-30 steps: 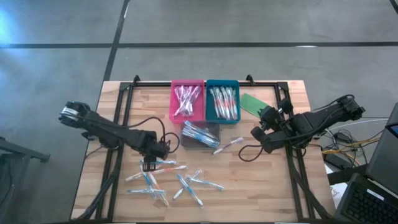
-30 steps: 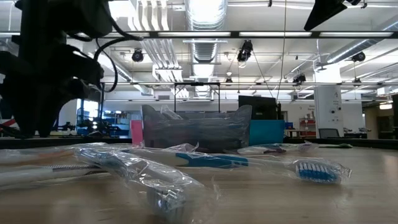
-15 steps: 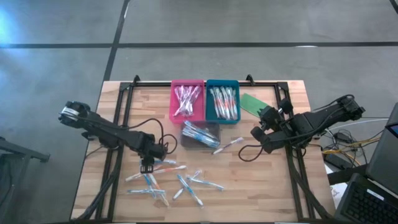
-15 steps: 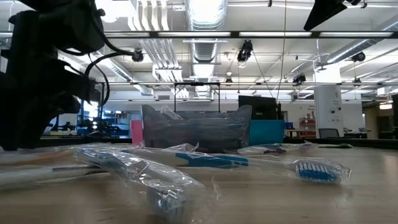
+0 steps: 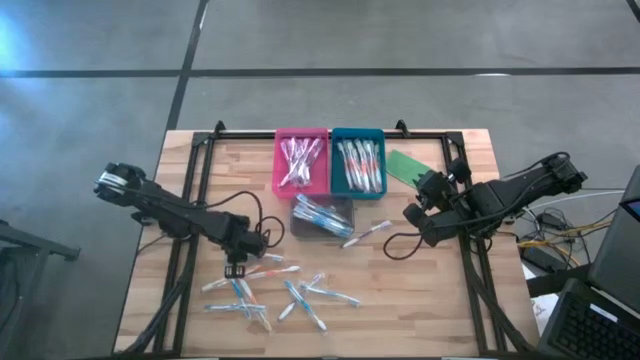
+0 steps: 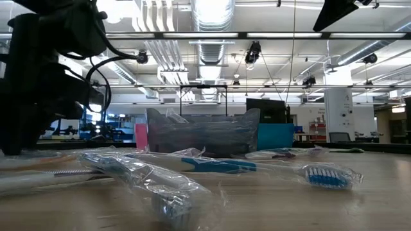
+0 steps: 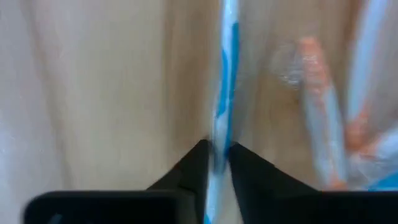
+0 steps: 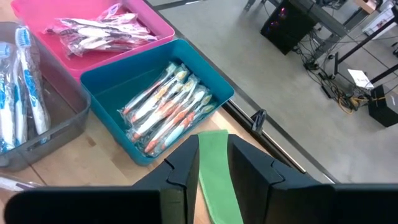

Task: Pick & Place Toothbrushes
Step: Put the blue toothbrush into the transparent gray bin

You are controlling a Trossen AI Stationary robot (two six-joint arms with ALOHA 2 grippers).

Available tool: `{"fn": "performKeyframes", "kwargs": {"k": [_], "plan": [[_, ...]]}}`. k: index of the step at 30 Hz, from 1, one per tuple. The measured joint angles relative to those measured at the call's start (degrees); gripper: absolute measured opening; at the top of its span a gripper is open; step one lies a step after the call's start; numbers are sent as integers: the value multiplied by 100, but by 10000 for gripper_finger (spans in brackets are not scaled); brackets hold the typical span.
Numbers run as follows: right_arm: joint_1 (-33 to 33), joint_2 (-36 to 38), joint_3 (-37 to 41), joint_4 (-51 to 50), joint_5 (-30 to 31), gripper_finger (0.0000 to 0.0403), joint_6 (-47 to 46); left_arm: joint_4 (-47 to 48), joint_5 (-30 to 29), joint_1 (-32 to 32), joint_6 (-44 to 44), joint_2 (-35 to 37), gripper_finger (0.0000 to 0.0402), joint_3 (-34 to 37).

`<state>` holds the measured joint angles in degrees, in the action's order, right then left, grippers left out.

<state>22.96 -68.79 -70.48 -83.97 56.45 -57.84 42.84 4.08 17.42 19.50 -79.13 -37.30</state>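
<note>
Several wrapped toothbrushes (image 5: 285, 290) lie loose on the near left of the wooden table (image 5: 440, 290); the low view shows them close up (image 6: 212, 165). My left gripper (image 5: 236, 270) points down among them and is shut on a blue-and-white toothbrush (image 7: 225, 93). An orange-and-white toothbrush (image 7: 317, 93) lies right beside it. Other toothbrushes fill the pink tray (image 5: 302, 160), the teal tray (image 5: 357, 160) and the grey tray (image 5: 322, 215). My right gripper (image 8: 214, 165) hangs open, high at the right, touching nothing. My left gripper pinches the blue-and-white toothbrush's slim shaft (image 7: 219, 146) between its two fingers (image 7: 199, 165). The fingers come from above, pointing down, and lie across the shaft. The toothbrush lies flat on the table; which end is nearer the fingers is outside the picture.
A single toothbrush (image 5: 368, 233) lies right of the grey tray. A flat green oblong piece (image 5: 408, 165) lies beside the teal tray (image 8: 155, 93). A black frame rail (image 5: 330, 133) runs along the far edge. Bare wood shows at the near right.
My left gripper has sunk toward the table onto the loose toothbrushes and has drifted a little toward the near edge. My right arm has kept still.
</note>
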Motion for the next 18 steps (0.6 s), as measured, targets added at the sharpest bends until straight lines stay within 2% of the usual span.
{"fn": "performKeyframes", "kwargs": {"k": [4,10,14,18], "plan": [[0,0,0,5,0,72,0,413,132,8,-29,18,18,-230],[0,0,0,16,0,51,-2,864,-64,7,-9,67,27,-680],[0,2,0,26,-126,41,-44,1165,-720,5,-10,209,22,-1050],[62,4,114,41,-374,39,63,851,-1849,5,16,526,19,-1165]]}}
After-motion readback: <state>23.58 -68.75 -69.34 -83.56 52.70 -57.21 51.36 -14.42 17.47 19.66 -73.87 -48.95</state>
